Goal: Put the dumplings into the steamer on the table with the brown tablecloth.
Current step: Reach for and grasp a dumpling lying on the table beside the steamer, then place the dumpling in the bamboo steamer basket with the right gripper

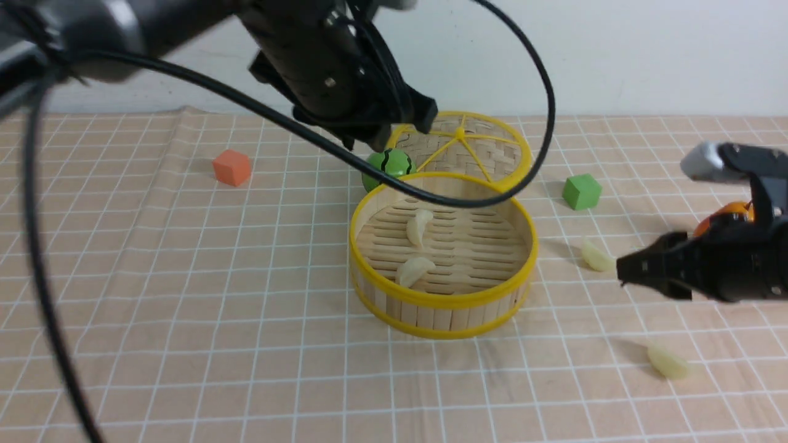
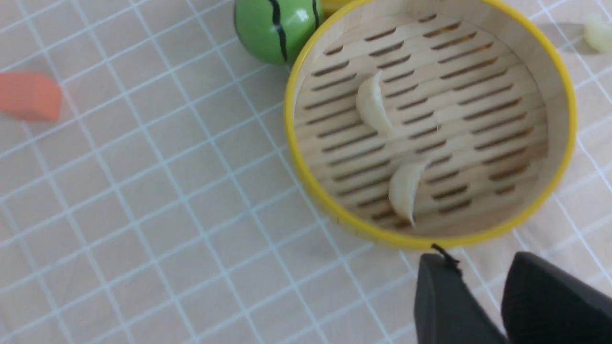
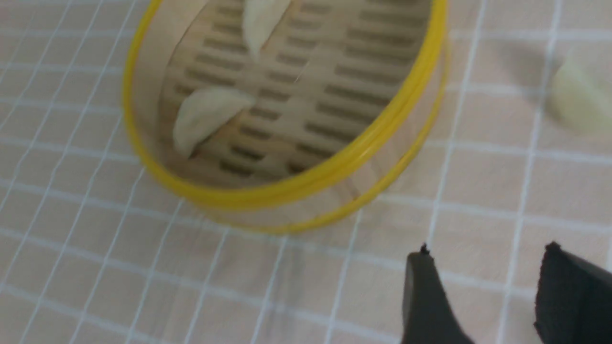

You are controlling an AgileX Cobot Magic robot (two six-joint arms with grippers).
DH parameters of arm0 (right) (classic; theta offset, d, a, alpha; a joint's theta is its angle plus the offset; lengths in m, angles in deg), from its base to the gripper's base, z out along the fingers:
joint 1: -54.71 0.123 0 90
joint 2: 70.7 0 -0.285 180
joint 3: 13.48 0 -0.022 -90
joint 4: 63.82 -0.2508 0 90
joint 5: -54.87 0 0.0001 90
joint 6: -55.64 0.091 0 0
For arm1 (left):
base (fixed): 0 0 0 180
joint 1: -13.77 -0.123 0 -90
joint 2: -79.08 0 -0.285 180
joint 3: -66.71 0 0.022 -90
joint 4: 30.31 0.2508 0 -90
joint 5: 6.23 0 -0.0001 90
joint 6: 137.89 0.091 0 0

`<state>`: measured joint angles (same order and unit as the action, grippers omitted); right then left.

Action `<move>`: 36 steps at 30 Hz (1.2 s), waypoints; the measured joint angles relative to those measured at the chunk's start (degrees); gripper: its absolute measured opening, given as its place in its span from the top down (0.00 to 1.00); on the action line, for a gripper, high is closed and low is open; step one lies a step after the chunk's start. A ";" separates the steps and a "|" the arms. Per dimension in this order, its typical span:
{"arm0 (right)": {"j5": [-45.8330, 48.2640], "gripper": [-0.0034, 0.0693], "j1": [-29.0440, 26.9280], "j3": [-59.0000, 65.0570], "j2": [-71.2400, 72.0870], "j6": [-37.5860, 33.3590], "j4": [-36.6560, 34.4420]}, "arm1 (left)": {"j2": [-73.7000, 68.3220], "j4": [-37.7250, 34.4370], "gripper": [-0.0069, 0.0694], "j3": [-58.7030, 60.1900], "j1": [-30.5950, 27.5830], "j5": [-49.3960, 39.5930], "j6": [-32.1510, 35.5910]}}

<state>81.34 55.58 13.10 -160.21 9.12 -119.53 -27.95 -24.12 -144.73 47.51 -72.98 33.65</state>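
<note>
Right gripper [image 3: 487,248] spread, nothing pinched, above the tablecloth's [image 1: 258,381] right side; left gripper [image 2: 471,255] parted, empty. Near it, one dumpling [image 1: 668,362] toward the near right corner, another [image 1: 597,255] between steamer [image 1: 443,317] and right edge. Two inside already (halfway, apparently); next: lower, pinch the nearer.

Plain pale wall [image 1: 615,55] behind, faintly grey-white, soft light, faint shadows

The worktop [image 1: 246,369] is bare left of the steamer [image 1: 443,295] but for an orange block; its raised rim rings 2 dumplings [image 1: 415,271]. A cable [image 1: 474,202] loops over its far side, beside a green ball [image 1: 391,166].
</note>
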 joint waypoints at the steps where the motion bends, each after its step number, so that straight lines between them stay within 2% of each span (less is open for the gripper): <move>1: -0.09 0.46 -0.14 -0.52 -0.46 0.00 0.20 | 0.89 0.00 0.70 0.00 -0.01 -0.56 0.00; 2: -0.58 0.42 -0.85 -4.27 -4.75 -0.07 1.57 | 3.78 -0.08 0.78 0.18 0.01 -3.37 -0.16; 6: 0.11 0.33 -1.27 -15.27 -16.60 -0.18 6.00 | 12.08 -0.45 0.92 6.37 0.01 -4.63 -0.99; 10: 1.98 0.28 -1.27 -25.16 -27.95 -0.18 11.18 | 21.43 -0.21 0.93 17.20 0.01 -4.63 -1.14; 14: 4.56 0.28 -1.11 -32.26 -37.10 -0.25 16.22 | 32.08 2.58 0.93 29.58 0.01 -4.63 -1.31; 18: 5.74 0.36 -0.36 -36.05 -41.15 -1.80 21.34 | 41.26 5.87 0.93 41.09 0.01 -4.63 -1.31; 20: 6.79 0.48 -0.12 -37.16 -41.49 -2.46 24.22 | 46.47 7.37 0.93 47.07 0.01 -4.63 -1.66; 21: 7.19 0.50 -0.13 -37.36 -41.49 -2.49 24.41 | 47.46 7.52 0.93 47.67 0.01 -4.63 -1.73; 22: 8.76 0.61 -0.06 -38.30 -41.39 -2.61 25.54 | 51.40 8.58 0.93 52.26 0.01 -4.18 -2.45; 24: 12.81 0.63 -0.06 -39.75 -40.94 -2.61 26.49 | 56.29 9.66 0.93 58.46 0.01 -1.43 -4.42; 28: 17.70 0.63 0.47 -43.01 -39.33 -2.56 24.02 | 61.22 10.59 0.93 66.35 0.01 4.82 -6.05; 31: 20.07 0.63 4.00 -48.04 -36.48 -3.66 16.88 | 64.40 13.10 0.93 76.34 0.01 15.13 -6.45; 32: 20.07 0.63 4.00 -48.23 -36.38 -3.78 16.88 | 64.48 13.10 0.93 76.34 0.01 15.78 -6.45; 33: 18.67 0.63 7.07 -49.44 -35.97 -5.30 13.67 | 64.78 15.36 0.93 81.29 0.01 21.43 -6.49; 36: 13.88 0.63 11.10 -49.86 -37.34 -6.96 11.84 | 64.83 17.64 0.93 85.92 0.01 27.94 -6.55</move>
<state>95.22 66.68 -36.76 -197.55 2.16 -107.69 36.88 -6.49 -58.81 47.53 -45.04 27.10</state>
